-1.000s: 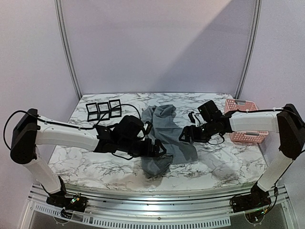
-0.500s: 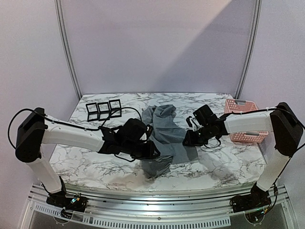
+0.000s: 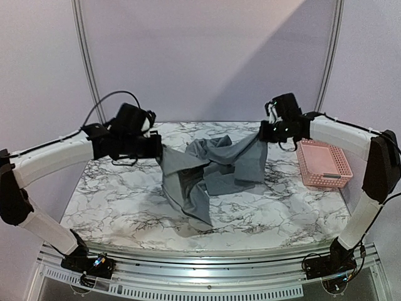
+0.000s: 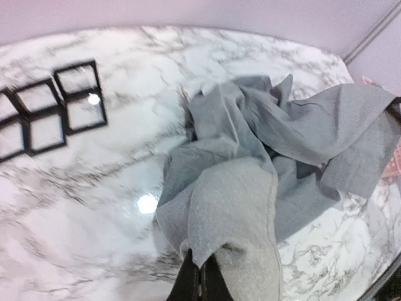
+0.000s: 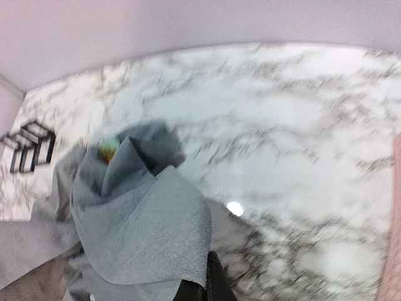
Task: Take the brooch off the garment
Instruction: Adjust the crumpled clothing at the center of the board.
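The grey garment [image 3: 207, 166] hangs stretched between my two grippers above the marble table [image 3: 119, 207], its lower folds still resting on the top. My left gripper [image 3: 158, 149] is raised at the left and shut on one edge of the cloth; in the left wrist view the fingertips [image 4: 200, 279] pinch a grey corner [image 4: 232, 213]. At the right, my right gripper [image 3: 263, 133] is also raised and shut on another edge [image 5: 156, 238]. A small blurred green-and-orange spot, which looks like the brooch [image 5: 108, 148], sits on a far fold.
A pink basket [image 3: 322, 163] stands at the table's right edge. Three small black frames [image 4: 47, 113] lie at the back left, hidden behind my left arm in the top view. Metal posts [image 3: 88, 63] rise at the back corners.
Both grippers have shut on the garment and risen, the left toward the back left and the right toward the back right. The crumpled cloth is now lifted and pulled apart.
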Motion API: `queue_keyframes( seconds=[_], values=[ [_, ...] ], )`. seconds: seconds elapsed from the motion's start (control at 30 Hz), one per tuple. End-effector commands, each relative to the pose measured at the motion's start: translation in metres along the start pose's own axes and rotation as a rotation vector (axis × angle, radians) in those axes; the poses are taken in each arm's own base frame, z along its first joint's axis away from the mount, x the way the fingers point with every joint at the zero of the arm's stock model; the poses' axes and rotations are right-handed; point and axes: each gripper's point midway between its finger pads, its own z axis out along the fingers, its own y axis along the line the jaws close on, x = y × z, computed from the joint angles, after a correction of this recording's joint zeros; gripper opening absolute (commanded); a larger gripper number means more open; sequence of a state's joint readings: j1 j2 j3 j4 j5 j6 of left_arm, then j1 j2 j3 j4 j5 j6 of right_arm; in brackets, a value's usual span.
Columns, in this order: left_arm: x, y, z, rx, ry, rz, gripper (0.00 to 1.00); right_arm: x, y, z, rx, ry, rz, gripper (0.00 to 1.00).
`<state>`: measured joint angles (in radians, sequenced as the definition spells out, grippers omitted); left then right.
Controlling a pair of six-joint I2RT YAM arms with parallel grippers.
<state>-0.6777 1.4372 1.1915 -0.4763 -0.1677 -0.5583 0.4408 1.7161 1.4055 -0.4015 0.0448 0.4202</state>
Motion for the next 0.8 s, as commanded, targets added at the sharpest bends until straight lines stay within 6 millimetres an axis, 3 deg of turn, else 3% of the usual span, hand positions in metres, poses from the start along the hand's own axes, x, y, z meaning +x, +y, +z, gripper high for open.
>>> queue_keyframes(
  seconds=[0.0, 0.1, 0.17, 0.27, 0.37, 0.5, 0.67, 0.77],
  values=[
    [-0.066, 0.042, -0.057, -0.135, -0.092, 0.163, 0.00, -0.092, -0.047, -0.039, 0.100, -0.200, -0.008, 0.00],
    [-0.107, 0.039, -0.096, -0.131, -0.184, 0.241, 0.00, -0.133, -0.068, -0.063, 0.124, -0.298, -0.001, 0.00],
    [-0.126, 0.034, -0.120, -0.118, -0.242, 0.278, 0.00, -0.146, -0.081, -0.074, 0.131, -0.327, 0.020, 0.00],
    [-0.137, 0.032, -0.144, -0.093, -0.284, 0.306, 0.00, -0.146, -0.092, -0.080, 0.151, -0.344, 0.042, 0.00],
    [-0.136, 0.027, -0.159, -0.047, -0.305, 0.340, 0.00, -0.133, -0.102, -0.075, 0.157, -0.321, 0.060, 0.00],
    [-0.143, 0.038, -0.169, -0.061, -0.329, 0.290, 0.00, -0.128, -0.110, -0.061, 0.157, -0.296, 0.078, 0.00],
    [-0.154, 0.051, -0.158, -0.085, -0.309, 0.207, 0.00, -0.158, -0.100, -0.060, 0.069, -0.346, 0.093, 0.00],
    [-0.180, 0.049, -0.164, -0.070, -0.371, 0.170, 0.00, -0.182, -0.089, -0.058, -0.024, -0.374, 0.108, 0.00]
  ],
)
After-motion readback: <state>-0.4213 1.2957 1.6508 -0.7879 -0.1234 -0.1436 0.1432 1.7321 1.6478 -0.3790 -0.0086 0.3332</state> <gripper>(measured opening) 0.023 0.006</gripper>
